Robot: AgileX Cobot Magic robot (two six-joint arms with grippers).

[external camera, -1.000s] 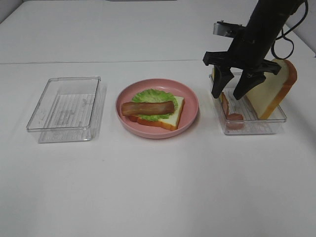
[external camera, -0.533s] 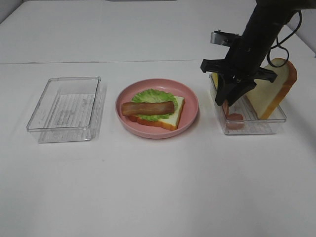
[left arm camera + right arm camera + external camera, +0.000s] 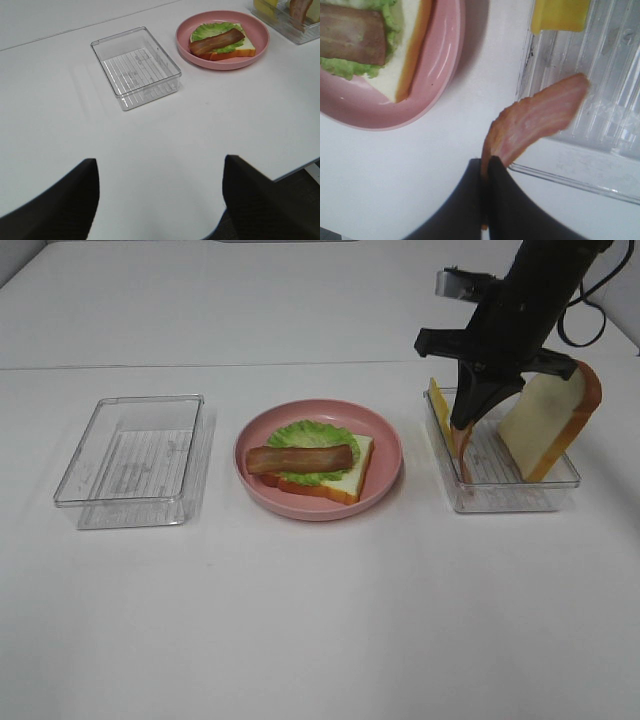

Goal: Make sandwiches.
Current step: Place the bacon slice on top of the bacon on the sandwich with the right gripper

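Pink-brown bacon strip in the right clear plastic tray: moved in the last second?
Yes. The pink-brown bacon strip rose against the clear plastic tray: it lay low inside, and now hangs from the shut right tool near the tray's left wall.

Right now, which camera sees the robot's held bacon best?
The right wrist view: the bacon strip is close-up, pinched in shut jaws. The exterior high view shows only a thin edge under the arm; the left wrist view, a tiny piece.
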